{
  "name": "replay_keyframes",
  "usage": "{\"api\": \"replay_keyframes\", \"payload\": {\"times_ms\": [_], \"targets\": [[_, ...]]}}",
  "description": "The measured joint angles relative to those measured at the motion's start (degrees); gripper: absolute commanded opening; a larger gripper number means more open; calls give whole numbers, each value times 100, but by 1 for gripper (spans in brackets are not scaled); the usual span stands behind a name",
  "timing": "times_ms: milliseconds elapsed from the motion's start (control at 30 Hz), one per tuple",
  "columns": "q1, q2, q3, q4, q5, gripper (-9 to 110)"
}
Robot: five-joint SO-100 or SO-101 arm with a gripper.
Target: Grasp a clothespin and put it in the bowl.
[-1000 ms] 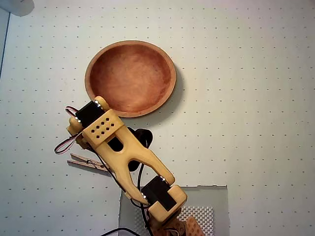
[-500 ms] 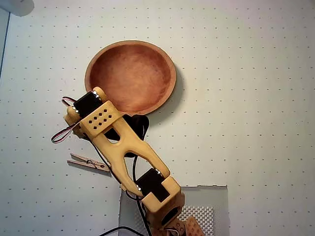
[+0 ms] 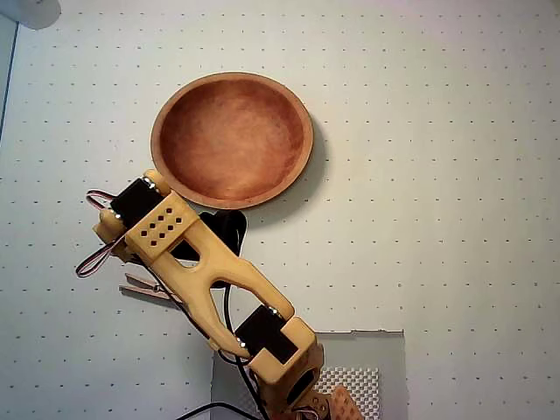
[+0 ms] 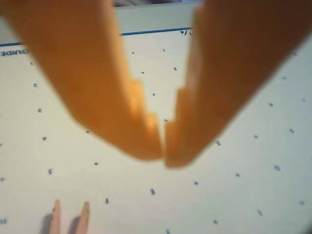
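The clothespin [image 3: 144, 290] lies flat on the white dotted mat, left of the arm and partly under it. In the wrist view only its two pale prong tips [image 4: 69, 218] show at the bottom left edge. The bowl [image 3: 232, 138] stands empty above the arm's wrist in the overhead view, its rim close to the wrist. My gripper [image 4: 164, 155] has orange fingers with the tips touching and nothing between them. It hovers over bare mat, beyond the prong tips and to their right. In the overhead view the fingers are hidden under the wrist.
The arm's base stands on a grey plate [image 3: 385, 354] at the bottom edge. Red and black cables [image 3: 92, 258] loop at the wrist's left. A white object [image 3: 26, 10] sits in the top left corner. A blue line [image 4: 146, 32] marks the mat's far edge.
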State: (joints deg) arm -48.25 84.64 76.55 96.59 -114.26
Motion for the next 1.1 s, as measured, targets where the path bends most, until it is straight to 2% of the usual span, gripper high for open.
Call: {"api": "replay_keyframes", "payload": {"times_ms": [500, 1100], "targets": [[-211, -510, 0, -9, 510, -1], [-413, -519, 0, -9, 2101, 0]]}}
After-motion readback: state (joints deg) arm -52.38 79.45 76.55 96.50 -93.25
